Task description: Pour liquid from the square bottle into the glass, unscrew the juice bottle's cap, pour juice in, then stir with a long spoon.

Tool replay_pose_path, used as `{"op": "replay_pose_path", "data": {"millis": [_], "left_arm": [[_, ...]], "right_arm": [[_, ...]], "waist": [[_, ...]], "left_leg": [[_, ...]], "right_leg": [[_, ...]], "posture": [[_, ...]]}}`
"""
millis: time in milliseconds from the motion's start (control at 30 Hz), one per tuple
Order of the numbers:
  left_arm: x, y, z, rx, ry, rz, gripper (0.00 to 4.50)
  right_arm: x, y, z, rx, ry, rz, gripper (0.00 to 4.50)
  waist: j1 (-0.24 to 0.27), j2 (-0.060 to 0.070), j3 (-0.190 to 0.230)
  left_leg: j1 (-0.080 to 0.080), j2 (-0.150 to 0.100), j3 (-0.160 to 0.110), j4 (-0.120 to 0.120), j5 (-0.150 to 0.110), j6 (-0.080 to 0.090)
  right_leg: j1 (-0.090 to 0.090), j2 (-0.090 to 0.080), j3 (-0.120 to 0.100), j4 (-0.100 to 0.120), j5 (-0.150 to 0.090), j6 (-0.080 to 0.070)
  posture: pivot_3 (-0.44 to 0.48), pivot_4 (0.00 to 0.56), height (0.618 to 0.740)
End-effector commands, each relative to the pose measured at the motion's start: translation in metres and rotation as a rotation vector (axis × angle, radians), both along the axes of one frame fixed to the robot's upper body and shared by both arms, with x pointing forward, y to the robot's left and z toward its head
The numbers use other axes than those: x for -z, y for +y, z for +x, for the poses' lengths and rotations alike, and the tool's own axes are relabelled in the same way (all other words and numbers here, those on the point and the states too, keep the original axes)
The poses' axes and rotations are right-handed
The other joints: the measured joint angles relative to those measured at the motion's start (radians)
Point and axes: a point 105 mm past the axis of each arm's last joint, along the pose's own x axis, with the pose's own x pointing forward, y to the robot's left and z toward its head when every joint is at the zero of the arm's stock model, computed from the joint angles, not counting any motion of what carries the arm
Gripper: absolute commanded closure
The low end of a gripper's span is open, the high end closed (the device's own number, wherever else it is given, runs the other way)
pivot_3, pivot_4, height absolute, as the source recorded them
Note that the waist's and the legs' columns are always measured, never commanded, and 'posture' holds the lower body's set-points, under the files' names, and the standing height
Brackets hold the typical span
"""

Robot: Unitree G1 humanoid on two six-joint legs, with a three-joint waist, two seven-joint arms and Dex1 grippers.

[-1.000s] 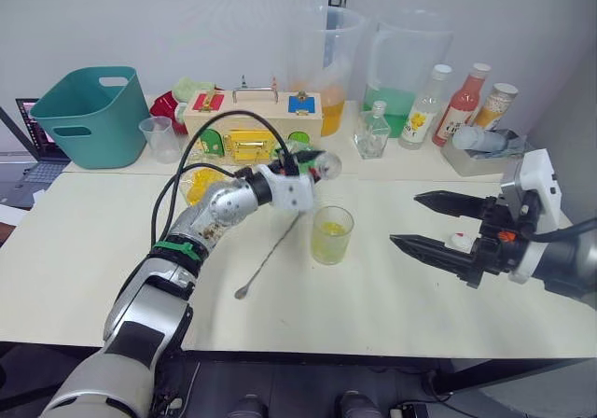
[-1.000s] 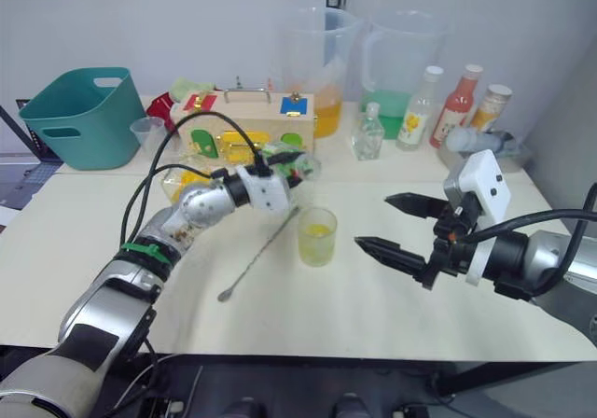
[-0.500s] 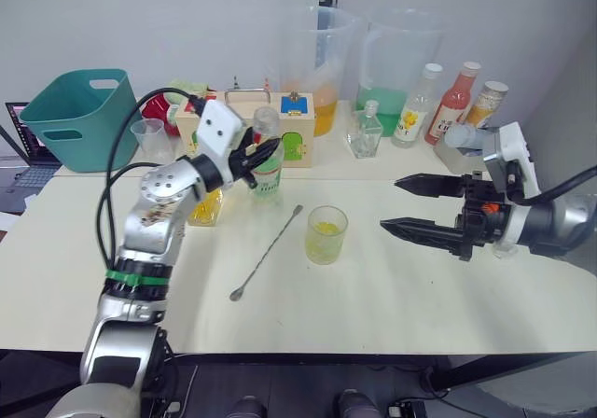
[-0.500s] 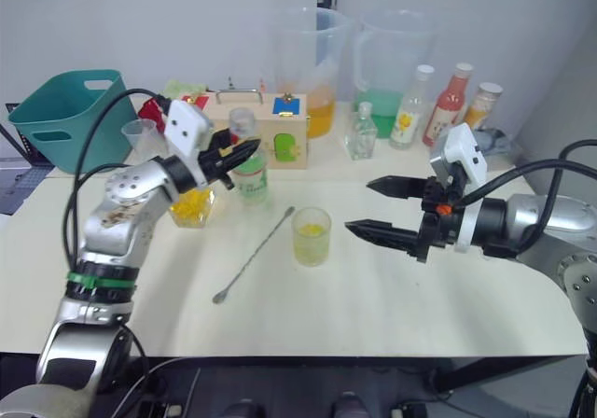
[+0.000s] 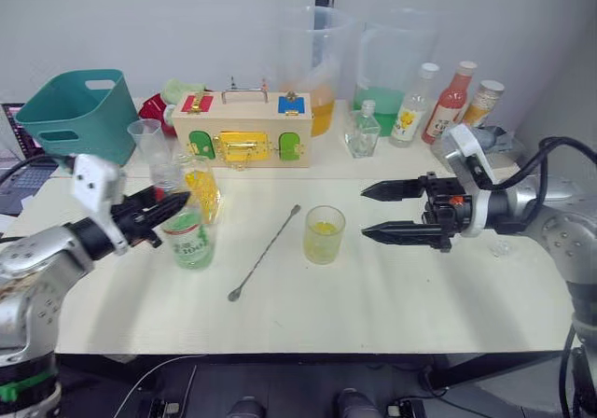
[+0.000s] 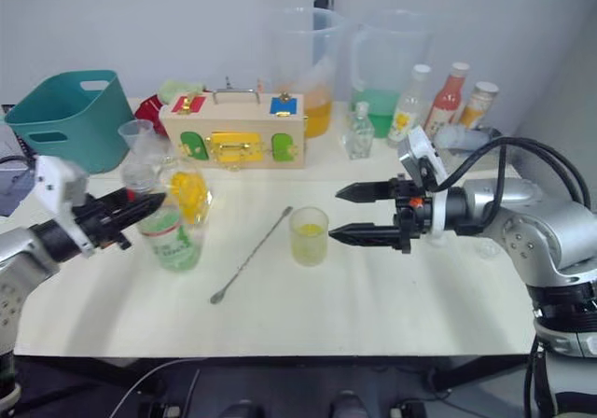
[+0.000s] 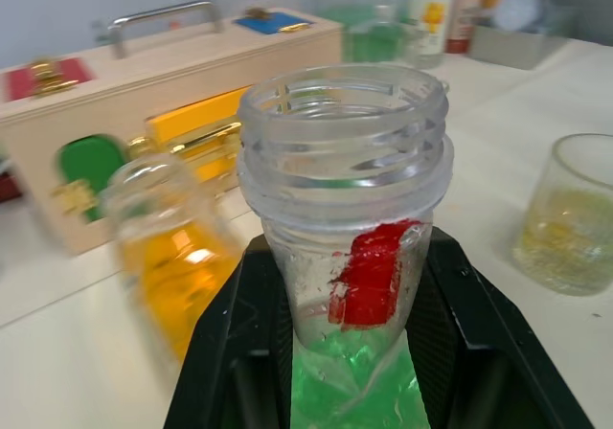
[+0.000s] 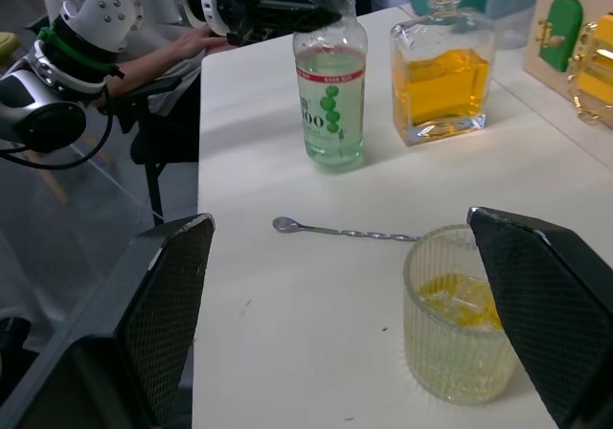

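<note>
The juice bottle (image 5: 192, 242) is held upright over the table's left, its neck (image 7: 345, 161) open and pale green juice in its lower part. My left gripper (image 5: 166, 211) is shut on that neck. The cap is out of view. Just behind it stands the square bottle (image 5: 201, 190) with yellow-orange liquid. The glass (image 5: 324, 234) sits mid-table holding a little yellow liquid. The long spoon (image 5: 266, 253) lies flat between the juice bottle and the glass. My right gripper (image 5: 364, 215) hovers open to the right of the glass, empty, its fingers pointing at it.
Along the back stand a teal basket (image 5: 75, 115), a small clear cup (image 5: 147, 139), a wooden latch box (image 5: 244, 127), two large pitchers (image 5: 317, 63), a small square glass bottle (image 5: 360, 134) and several bottles (image 5: 454, 101). There is bare tabletop in front of the glass.
My left arm has swung the juice bottle away from above the glass, back to the left, and is still carrying it. The right gripper has edged closer to the glass.
</note>
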Motion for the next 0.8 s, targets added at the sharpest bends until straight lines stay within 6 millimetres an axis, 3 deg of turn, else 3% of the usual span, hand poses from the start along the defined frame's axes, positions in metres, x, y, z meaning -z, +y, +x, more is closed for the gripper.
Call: {"op": "replay_pose_path", "data": {"millis": [33, 133, 267, 600, 800], "left_arm": [[-0.029, 0.015, -0.016, -0.064, -0.128, 0.011, 3.43], [-0.027, 0.048, -0.011, -0.232, -0.168, 0.029, 3.43], [-0.03, 0.064, 0.008, -0.309, -0.205, -0.018, 3.43], [-0.03, 0.079, 0.07, -0.384, -0.195, -0.059, 3.43], [-0.014, 0.087, 0.088, -0.401, -0.144, -0.113, 3.43]], "right_arm": [[-0.008, 0.003, -0.003, -0.039, -0.041, 0.002, 0.0], [-0.009, 0.005, -0.002, -0.046, -0.044, 0.003, 0.0], [-0.01, 0.006, -0.004, -0.041, -0.046, 0.008, 0.0], [-0.013, -0.005, -0.014, 0.062, -0.059, 0.011, 0.0], [-0.012, -0.008, -0.02, 0.087, -0.056, 0.007, 0.0]], "waist": [[0.007, 0.0, 0.0], [0.012, 0.0, 0.0], [0.016, 0.0, 0.0], [0.019, -0.002, -0.001], [0.006, -0.002, -0.001]], "left_leg": [[0.0, 0.0, 0.0, 0.0, 0.0, 0.0], [0.0, -0.001, 0.001, 0.0, 0.0, 0.0], [0.001, 0.0, 0.001, 0.0, 0.0, 0.0], [0.0, -0.001, 0.0, -0.001, 0.0, 0.0], [0.0, -0.001, 0.001, -0.001, 0.0, 0.0]], "right_leg": [[0.001, 0.0, 0.0, 0.0, 0.0, 0.0], [0.001, -0.001, 0.0, -0.002, 0.0, 0.0], [0.001, 0.0, 0.0, -0.001, 0.0, 0.0], [0.0, -0.001, -0.001, 0.0, 0.001, 0.0], [-0.001, 0.0, 0.0, 0.001, 0.001, 0.0]], "posture": [[0.0, 0.15, 0.74], [0.0, 0.15, 0.74], [0.0, 0.15, 0.74], [0.0, 0.15, 0.74], [0.0, 0.15, 0.74]]}}
